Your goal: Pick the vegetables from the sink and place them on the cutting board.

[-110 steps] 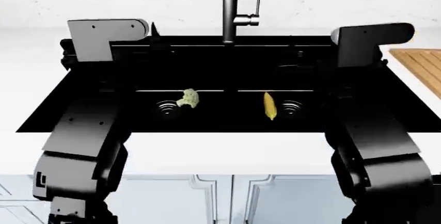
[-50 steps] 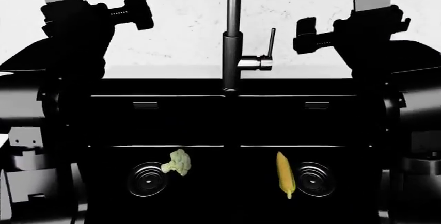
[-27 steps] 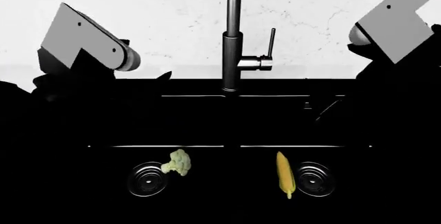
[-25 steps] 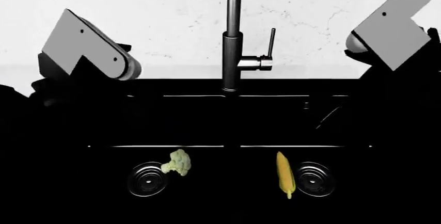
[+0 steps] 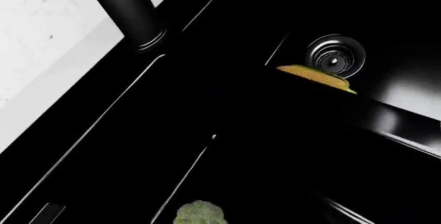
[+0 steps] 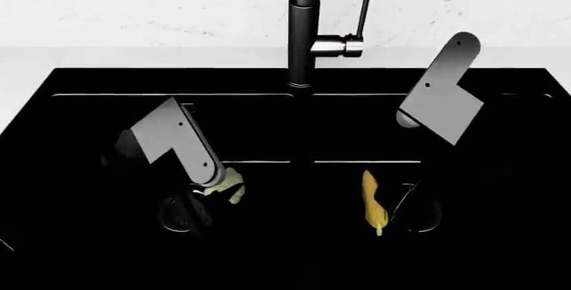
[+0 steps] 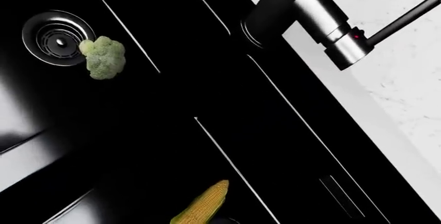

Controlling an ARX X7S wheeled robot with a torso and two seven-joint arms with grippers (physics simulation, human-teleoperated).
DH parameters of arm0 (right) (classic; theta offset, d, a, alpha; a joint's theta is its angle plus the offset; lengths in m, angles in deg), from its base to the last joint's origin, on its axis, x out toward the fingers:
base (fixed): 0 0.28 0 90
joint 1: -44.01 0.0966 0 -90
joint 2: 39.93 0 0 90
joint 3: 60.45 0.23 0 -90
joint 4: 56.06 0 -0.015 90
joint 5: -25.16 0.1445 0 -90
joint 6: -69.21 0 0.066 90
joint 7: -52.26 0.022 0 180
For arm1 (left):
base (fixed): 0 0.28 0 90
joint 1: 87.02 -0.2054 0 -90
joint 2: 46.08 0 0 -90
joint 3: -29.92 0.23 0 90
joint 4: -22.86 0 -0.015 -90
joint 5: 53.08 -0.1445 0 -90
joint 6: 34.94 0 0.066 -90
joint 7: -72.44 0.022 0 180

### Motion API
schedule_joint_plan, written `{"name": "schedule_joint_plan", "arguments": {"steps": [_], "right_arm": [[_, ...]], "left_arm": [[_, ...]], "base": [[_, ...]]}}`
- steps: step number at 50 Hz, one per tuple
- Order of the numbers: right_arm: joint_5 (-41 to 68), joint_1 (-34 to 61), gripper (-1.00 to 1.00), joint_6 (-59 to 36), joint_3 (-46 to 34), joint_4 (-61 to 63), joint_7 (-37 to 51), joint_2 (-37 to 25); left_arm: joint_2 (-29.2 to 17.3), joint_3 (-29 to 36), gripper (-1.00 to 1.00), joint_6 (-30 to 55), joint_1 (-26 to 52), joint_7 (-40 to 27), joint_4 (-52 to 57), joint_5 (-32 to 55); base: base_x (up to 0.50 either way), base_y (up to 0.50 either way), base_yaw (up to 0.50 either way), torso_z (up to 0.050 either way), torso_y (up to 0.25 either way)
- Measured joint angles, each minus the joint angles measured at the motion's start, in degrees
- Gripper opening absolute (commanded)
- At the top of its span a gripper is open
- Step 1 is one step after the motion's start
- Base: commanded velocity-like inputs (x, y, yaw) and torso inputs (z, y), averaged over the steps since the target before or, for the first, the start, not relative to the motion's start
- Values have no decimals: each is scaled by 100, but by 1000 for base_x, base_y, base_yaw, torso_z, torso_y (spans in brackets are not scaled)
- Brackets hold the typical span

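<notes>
Your yellow corn cob with green husk edges (image 6: 372, 198) lies on the floor of the right basin of the matte black rectangular double-basin sink (image 6: 80, 79), its long axis running from the back wall toward you, stalk end nearest you, just beside that basin's round metal drain (image 5: 335, 56). The pale green-white bumpy cauliflower floret (image 7: 104, 57) sits in the left basin, touching the rim of the other round metal drain (image 7: 57, 37). Both arms reach down into the sink under the dark steel faucet (image 6: 308, 33), the left one (image 6: 174, 144) over the floret and the right one (image 6: 442, 93) over the cob, but you cannot tell how far either set of jaws is open, since they are lost in the black.
</notes>
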Motion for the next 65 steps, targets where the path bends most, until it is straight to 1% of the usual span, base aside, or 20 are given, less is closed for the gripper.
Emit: {"name": "schedule_joint_plan", "arguments": {"steps": [14, 26, 48, 65], "right_arm": [[-517, -133, 100, 336, -291, -54, -351, 9], [-837, -275, 100, 586, -470, -95, -530, 18], [-1401, -465, 100, 1003, -792, -280, -892, 79], [-1714, -605, 100, 1261, -1002, -421, -1092, 141]], "left_arm": [[281, 990, 100, -419, -93, 26, -985, -642], [647, 1599, 100, -954, -2, -55, -2050, -1247], [1328, 2286, 100, -1940, 106, -78, -3790, -1951], [1700, 2694, 100, -2619, 142, -61, -5057, -2364]], "base": [[0, 0, 0, 0, 0], [0, 0, 0, 0, 0], [0, 0, 0, 0, 0], [0, 0, 0, 0, 0]]}}
